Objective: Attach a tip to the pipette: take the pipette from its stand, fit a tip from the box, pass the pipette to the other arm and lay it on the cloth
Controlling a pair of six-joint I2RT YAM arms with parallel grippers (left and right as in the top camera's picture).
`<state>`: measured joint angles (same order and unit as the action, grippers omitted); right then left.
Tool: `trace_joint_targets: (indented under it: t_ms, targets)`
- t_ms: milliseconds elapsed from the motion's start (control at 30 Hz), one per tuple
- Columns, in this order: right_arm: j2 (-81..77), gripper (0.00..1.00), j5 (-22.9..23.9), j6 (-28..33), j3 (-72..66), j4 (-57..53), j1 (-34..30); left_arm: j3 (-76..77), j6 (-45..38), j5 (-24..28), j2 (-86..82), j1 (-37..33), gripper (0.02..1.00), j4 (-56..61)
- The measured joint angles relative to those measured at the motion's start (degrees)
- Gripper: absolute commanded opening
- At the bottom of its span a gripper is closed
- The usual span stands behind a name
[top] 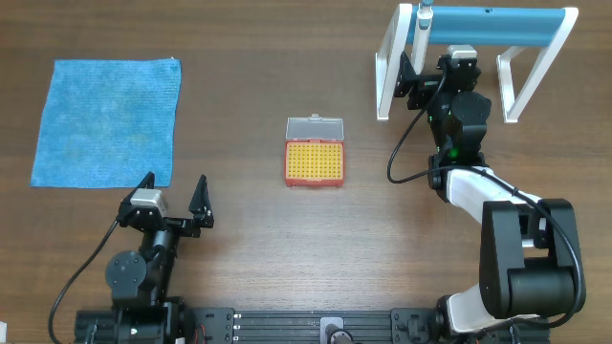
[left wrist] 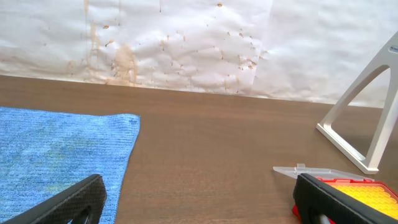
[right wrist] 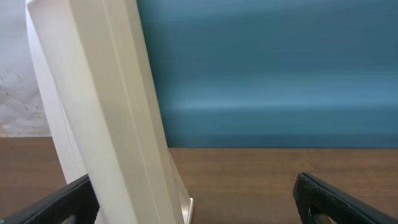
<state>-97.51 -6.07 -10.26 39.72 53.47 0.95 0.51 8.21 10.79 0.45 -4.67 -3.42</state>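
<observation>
The stand (top: 387, 67), a white frame with a blue top bar (top: 492, 27), is at the table's far right. A pale pipette (top: 424, 15) hangs at its left end. My right gripper (top: 440, 76) is right at the stand and open. In the right wrist view its fingers (right wrist: 62, 202) are spread wide, with the pale pipette close between them and the blue bar (right wrist: 267, 68) beyond. The tip box (top: 314, 162), red with yellow tips and its clear lid open, is mid-table. The blue cloth (top: 107, 122) lies at the far left. My left gripper (top: 172, 196) is open near the front.
The left wrist view takes in the cloth (left wrist: 56, 149), a corner of the tip box (left wrist: 367, 190) and a stand leg (left wrist: 367, 118) before a pale, stained wall. Bare wooden tabletop (top: 249, 239) lies between the cloth, the box and the arm bases.
</observation>
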Motion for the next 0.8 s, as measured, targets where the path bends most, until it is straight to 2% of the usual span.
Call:
trace_joint_targets:
  t_ms: [133, 800]
  targets:
    - [0.0, 0.93, 0.0, 0.0, 0.0, -0.7, 0.0, 0.0, 0.0, 0.0, 0.0, 0.0, 0.976, 0.0]
    - [-0.8, 0.93, 0.2, -0.2, 0.8, -0.8, 0.0, 0.0, 0.0, 0.0, 0.0, 0.0, 0.974, 0.0]
